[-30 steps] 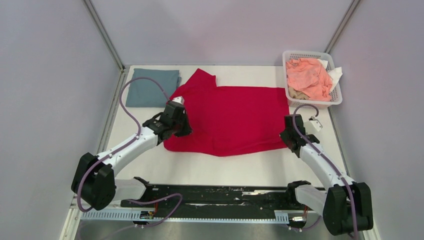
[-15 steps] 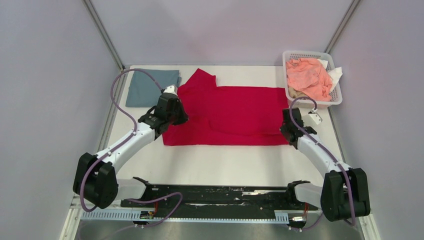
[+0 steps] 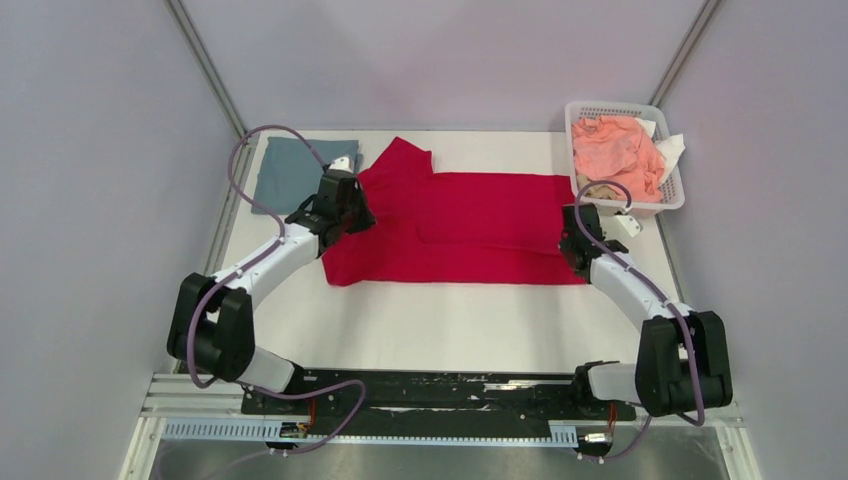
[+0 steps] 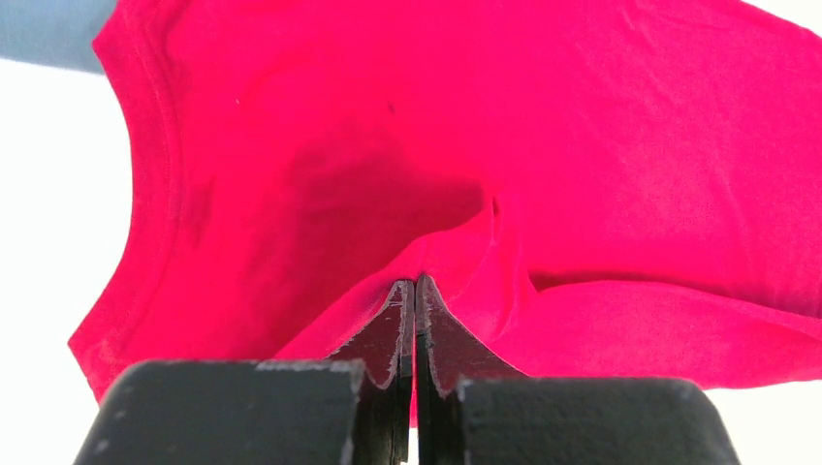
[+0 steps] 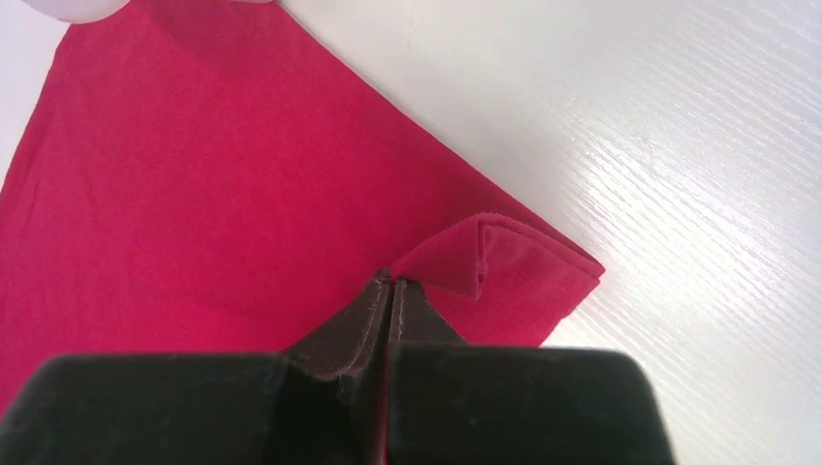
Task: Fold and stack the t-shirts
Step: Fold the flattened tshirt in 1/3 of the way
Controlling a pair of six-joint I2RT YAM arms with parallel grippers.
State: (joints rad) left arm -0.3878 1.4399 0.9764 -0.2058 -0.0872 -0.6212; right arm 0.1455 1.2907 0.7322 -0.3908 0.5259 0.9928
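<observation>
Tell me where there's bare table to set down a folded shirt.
Widest: the table strip between the red shirt and the black rail. A narrow strip lies behind the shirt, left of the basket. Far left holds the grey-blue shirt.

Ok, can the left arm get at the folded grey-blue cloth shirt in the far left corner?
Probably not yet: the folded grey-blue shirt lies close with nothing between, but the left gripper is shut on the crimson red t-shirt.

High rear overview down onto table point(image 3: 450, 320); close wrist views, all on the red t-shirt point(image 3: 470, 225).
</observation>
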